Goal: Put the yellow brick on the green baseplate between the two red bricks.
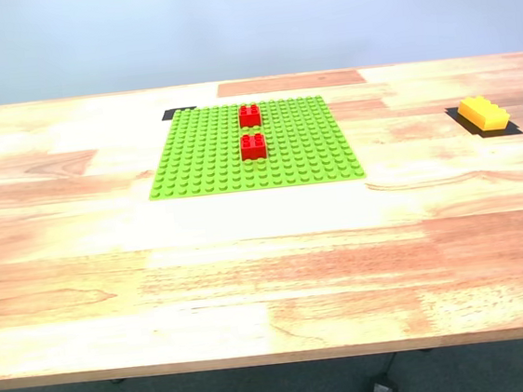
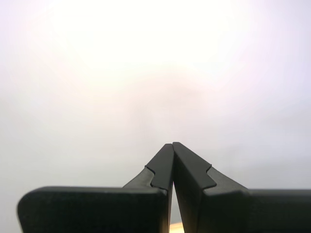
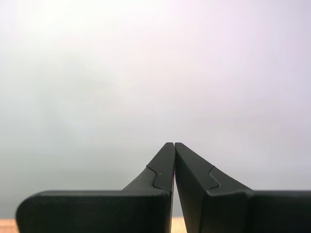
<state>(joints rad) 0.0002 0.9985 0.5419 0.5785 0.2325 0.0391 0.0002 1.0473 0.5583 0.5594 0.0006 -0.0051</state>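
On the wooden table [image 1: 270,279], toward twelve o'clock in the exterior view, lies the green baseplate [image 1: 202,160], flat and square; the two red bricks sit on it along its middle column, the far red brick [image 1: 249,115] near the plate's twelve o'clock edge and the near red brick [image 1: 253,146] toward six o'clock of it, with a short gap of bare studs between them; the yellow brick [image 1: 483,114] rests well apart from the plate, out at about two o'clock on the table, atop a dark patch [image 1: 507,128]; neither arm appears in the exterior view; my first gripper [image 2: 172,144] is clenched with its tips touching and nothing between them, facing a pale blank wall; my second gripper [image 3: 174,143] is likewise clenched on nothing, a sliver of table showing beneath it.
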